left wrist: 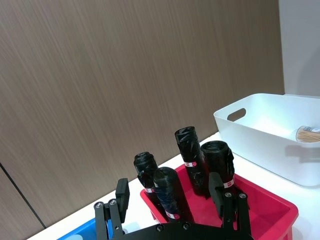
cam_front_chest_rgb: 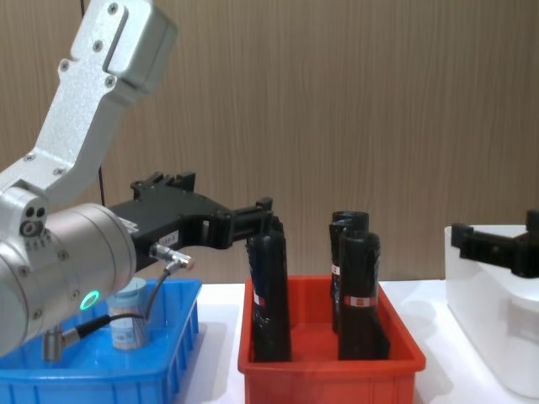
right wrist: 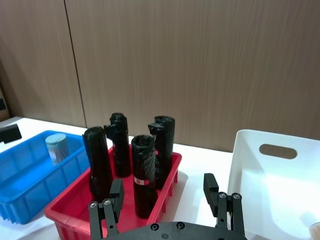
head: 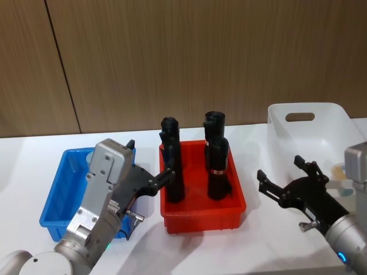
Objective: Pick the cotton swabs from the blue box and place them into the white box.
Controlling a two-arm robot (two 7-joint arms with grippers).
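Left gripper [head: 149,159] hovers over the blue box's [head: 57,197] right rim, jaws wide apart, nothing held. Right gripper [head: 281,169] hangs spread and empty too, by the white box's [head: 304,123] near left corner at the desk's [head: 258,240] right edge. One swab jar [right wrist: 56,148] stands upright by the blue box's far wall. Another [left wrist: 309,134] lies in the white box. It looks light, rigid and smooth-walled, so probably slippery. Best to pinch the round body just under the lid.

A red bin [head: 202,220] is set on the white surface [head: 23,172]. Four black wrapped rolls [head: 217,169] are stood upright inside it, and small red-and-white bands are seen on some. A brown wood-panelled wall [head: 172,57] is seen behind.
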